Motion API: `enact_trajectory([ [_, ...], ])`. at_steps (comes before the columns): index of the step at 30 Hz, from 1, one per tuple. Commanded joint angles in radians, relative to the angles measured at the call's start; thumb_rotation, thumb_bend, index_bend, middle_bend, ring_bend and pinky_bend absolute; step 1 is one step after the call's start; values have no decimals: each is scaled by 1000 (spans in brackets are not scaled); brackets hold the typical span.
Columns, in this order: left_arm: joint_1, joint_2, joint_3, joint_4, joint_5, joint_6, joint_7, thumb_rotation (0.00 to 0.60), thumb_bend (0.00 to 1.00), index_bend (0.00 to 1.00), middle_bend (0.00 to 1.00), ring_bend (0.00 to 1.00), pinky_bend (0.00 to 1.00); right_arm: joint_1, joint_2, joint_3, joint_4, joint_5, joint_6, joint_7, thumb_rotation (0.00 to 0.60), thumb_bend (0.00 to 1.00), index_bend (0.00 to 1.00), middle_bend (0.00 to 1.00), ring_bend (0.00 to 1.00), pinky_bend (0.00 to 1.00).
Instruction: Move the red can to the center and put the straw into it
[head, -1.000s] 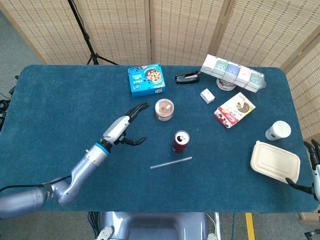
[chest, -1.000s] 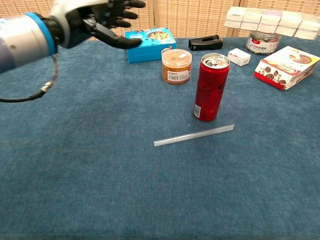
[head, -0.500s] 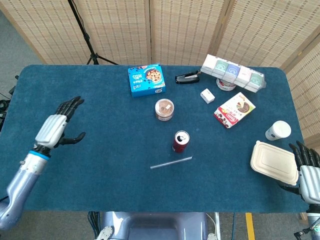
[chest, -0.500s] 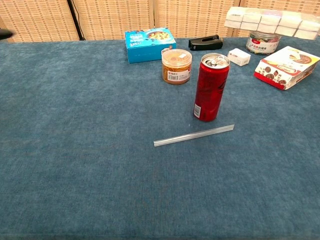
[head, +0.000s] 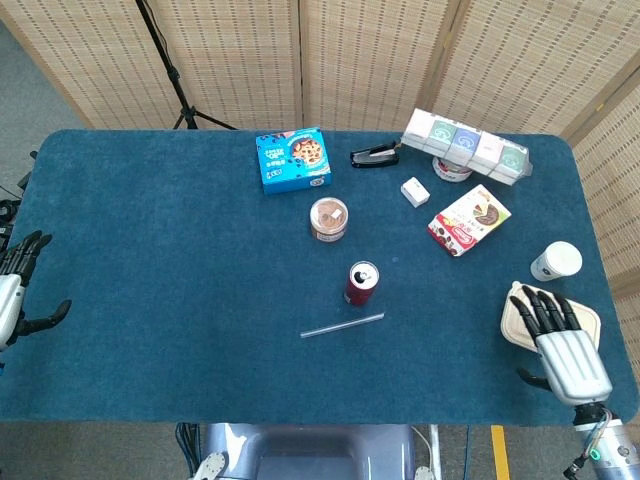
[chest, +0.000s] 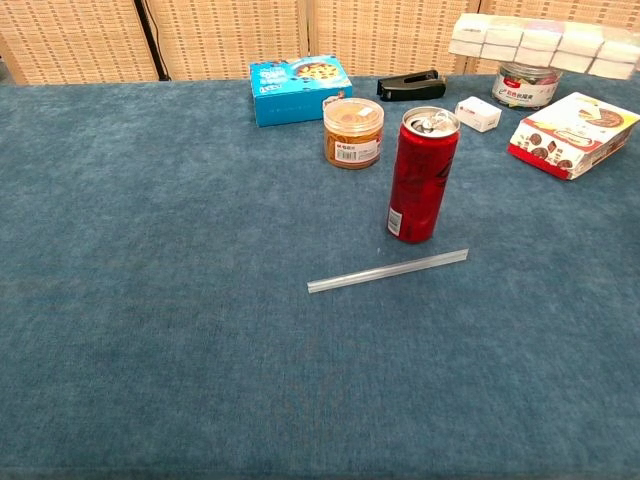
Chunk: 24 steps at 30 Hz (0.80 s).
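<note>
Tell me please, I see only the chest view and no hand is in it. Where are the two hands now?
Observer: The right hand is at the near right part of the table, over the beige lunch box, fingers spread and holding nothing.
Operator: And the left hand?
Observer: The left hand is at the far left edge of the table, also holding nothing.
Operator: Is something on the right that I cannot see?
Observer: Yes, a white paper cup stands beyond the lunch box, to the right of the red can and the straw.
</note>
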<state>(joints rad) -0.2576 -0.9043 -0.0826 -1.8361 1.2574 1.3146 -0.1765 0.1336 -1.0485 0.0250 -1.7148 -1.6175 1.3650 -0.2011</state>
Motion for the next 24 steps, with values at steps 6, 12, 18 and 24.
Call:
enact_trajectory([
  [6, 40, 43, 4, -20, 49, 32, -46, 600, 302, 0, 0, 0, 0, 112, -2, -24, -40, -62, -151, -6, 600, 0, 86, 0, 0, 0],
  [12, 54, 61, -1, -24, 55, 33, -65, 600, 303, 0, 0, 0, 0, 178, -5, -23, -116, -72, -237, -36, 600, 0, 97, 31, 0, 3],
  [18, 58, 75, -2, -31, 61, 18, -76, 600, 304, 0, 0, 0, 0, 232, -26, -12, -178, -74, -295, -71, 600, 0, 113, 78, 0, 30],
  [24, 62, 78, -4, -27, 70, 14, -91, 600, 303, 0, 0, 0, 0, 296, -72, 5, -188, -25, -387, -97, 600, 0, 122, 86, 0, 35],
])
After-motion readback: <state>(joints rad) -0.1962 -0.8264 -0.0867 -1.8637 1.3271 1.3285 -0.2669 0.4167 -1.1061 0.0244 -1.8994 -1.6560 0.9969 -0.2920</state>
